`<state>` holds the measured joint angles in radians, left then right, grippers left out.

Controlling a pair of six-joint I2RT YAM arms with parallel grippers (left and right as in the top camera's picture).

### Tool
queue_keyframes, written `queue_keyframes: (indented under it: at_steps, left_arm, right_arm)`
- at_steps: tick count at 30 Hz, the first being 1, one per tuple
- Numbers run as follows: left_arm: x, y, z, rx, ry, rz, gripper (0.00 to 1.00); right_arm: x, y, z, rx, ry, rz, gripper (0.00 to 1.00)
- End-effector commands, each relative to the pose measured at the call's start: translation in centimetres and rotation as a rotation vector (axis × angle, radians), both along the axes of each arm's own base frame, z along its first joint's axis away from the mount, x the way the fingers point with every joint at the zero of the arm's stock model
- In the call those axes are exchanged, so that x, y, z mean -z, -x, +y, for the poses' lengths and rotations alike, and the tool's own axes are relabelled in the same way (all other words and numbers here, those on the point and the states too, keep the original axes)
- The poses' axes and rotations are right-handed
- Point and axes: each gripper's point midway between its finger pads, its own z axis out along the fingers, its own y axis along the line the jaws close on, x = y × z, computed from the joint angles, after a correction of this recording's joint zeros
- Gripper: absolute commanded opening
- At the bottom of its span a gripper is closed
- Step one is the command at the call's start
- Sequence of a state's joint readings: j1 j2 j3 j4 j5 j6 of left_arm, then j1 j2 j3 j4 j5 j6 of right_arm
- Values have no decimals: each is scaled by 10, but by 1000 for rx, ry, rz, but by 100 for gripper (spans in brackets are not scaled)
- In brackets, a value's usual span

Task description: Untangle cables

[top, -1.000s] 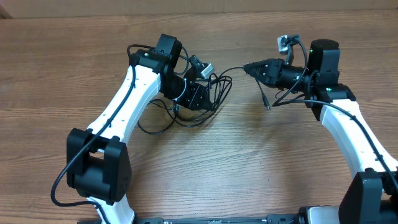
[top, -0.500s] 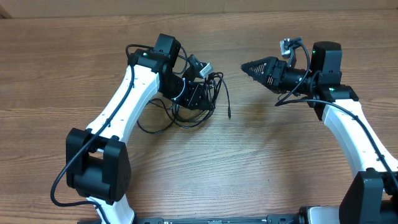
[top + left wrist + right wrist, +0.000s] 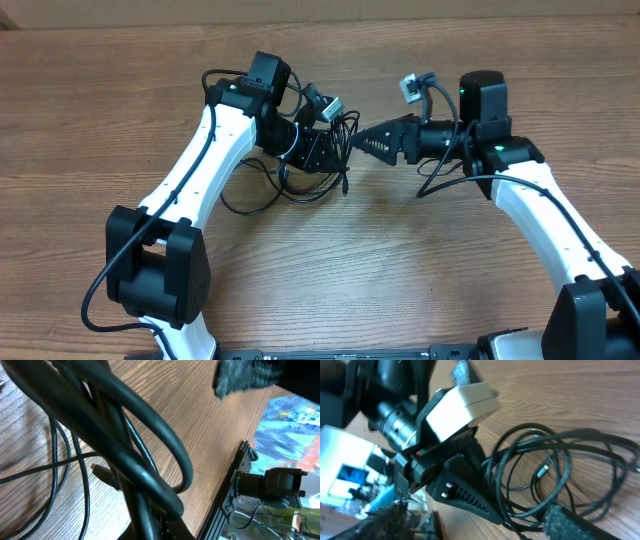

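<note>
The cables point(image 3: 300, 197) hang as one tangle of thin black loops above the wooden table, left of centre. My left gripper point(image 3: 322, 158) sits in the middle of the tangle, shut on a bunch of the cords point(image 3: 140, 415). A loose plug end point(image 3: 345, 188) hangs beside the bundle; another small plug point(image 3: 102, 474) shows in the left wrist view. My right gripper point(image 3: 354, 143) points left, open, its tips just right of the tangle with nothing between them. In the right wrist view the loops point(image 3: 560, 442) lie ahead of my widely parted fingertips point(image 3: 575, 525).
The left wrist's white camera housing point(image 3: 460, 405) and black finger point(image 3: 465, 490) stand close in front of the right gripper. The right arm's own thicker wire point(image 3: 440, 180) hangs below its wrist. The table's edge with a black rail point(image 3: 235, 485) lies beyond the bundle.
The right gripper has let go of the cable end it held out to the right, opened, and moved left up to the tangle. That end has dropped back beside the bundle. The left arm has stayed put.
</note>
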<state>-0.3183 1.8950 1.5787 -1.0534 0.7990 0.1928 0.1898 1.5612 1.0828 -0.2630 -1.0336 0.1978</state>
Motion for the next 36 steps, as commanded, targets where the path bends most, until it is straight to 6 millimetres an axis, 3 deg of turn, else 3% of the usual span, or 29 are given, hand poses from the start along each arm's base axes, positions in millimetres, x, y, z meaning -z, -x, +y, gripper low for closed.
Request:
queue_keyframes:
  at_steps: [1, 6, 11, 14, 23, 33, 36]
  left_arm:
    - [-7, 0, -4, 19, 48, -10, 4]
    - [-20, 6, -14, 76, 147, -24, 4]
    - [-31, 15, -22, 159, 235, -72, 4]
    - [-40, 19, -26, 215, 305, -116, 4]
    - [-40, 20, -26, 235, 309, -142, 4]
    - [-40, 29, -38, 285, 316, -159, 4]
    - [-40, 29, -39, 287, 317, -160, 4]
  right_arm:
    - [-3, 5, 13, -52, 21, -86, 79]
    - [6, 1, 20, -14, 86, -97, 77]
    - [7, 0, 20, -6, 92, -101, 65]
    - [6, -1, 20, -4, 89, -97, 64]
    - [0, -5, 21, 18, 65, -86, 63]
    - [2, -9, 19, 49, 73, -63, 48]
    - [2, -9, 19, 49, 73, -62, 38]
